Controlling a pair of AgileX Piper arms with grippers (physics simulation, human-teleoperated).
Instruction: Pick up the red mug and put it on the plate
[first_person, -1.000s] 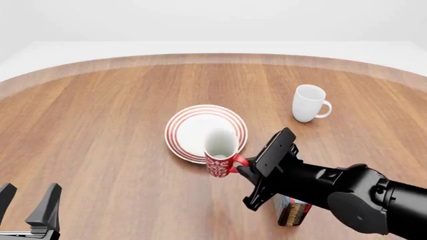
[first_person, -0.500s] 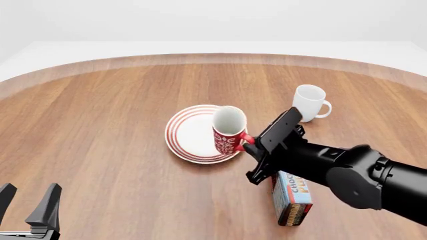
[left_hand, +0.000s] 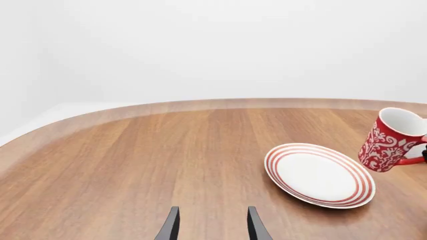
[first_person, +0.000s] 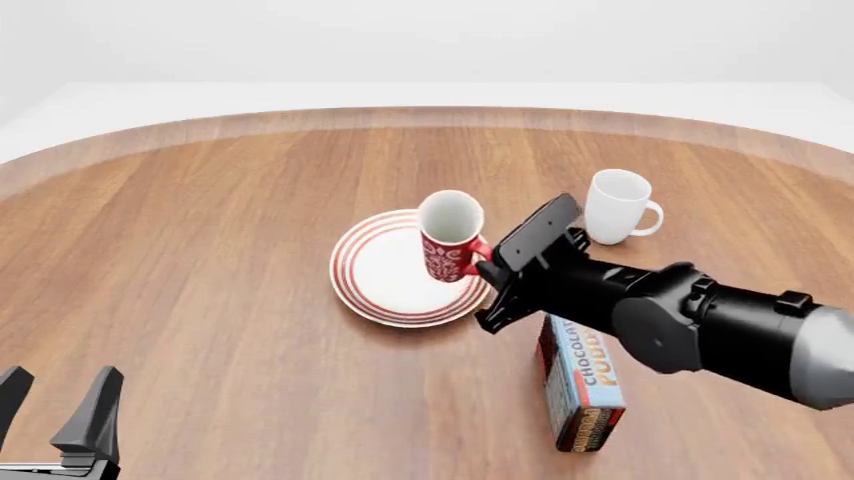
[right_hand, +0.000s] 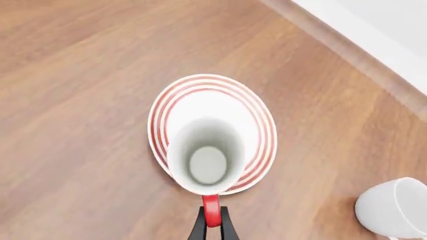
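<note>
The red mug (first_person: 450, 239) with its white floral pattern hangs in the air above the right part of the plate (first_person: 380, 270), slightly tilted. My right gripper (first_person: 489, 258) is shut on the mug's red loop handle. From the right wrist view I look down into the mug's (right_hand: 207, 162) white interior, with the ringed plate (right_hand: 260, 127) beneath it and my fingers (right_hand: 199, 227) pinching the handle. The left wrist view has the mug (left_hand: 391, 140) raised at the plate's (left_hand: 319, 174) right side. My left gripper (first_person: 56, 415) rests open at the near left, holding nothing.
A plain white mug (first_person: 617, 206) stands at the back right, also seen in the right wrist view as a white mug (right_hand: 393, 207). A chocolate pudding box (first_person: 579, 385) lies on the table under my right arm. The wooden table (first_person: 200, 250) curves away at the back.
My right gripper has carried the red mug up and away from the near edge of the plate to a spot above the plate's right side. The left arm has stayed put.
</note>
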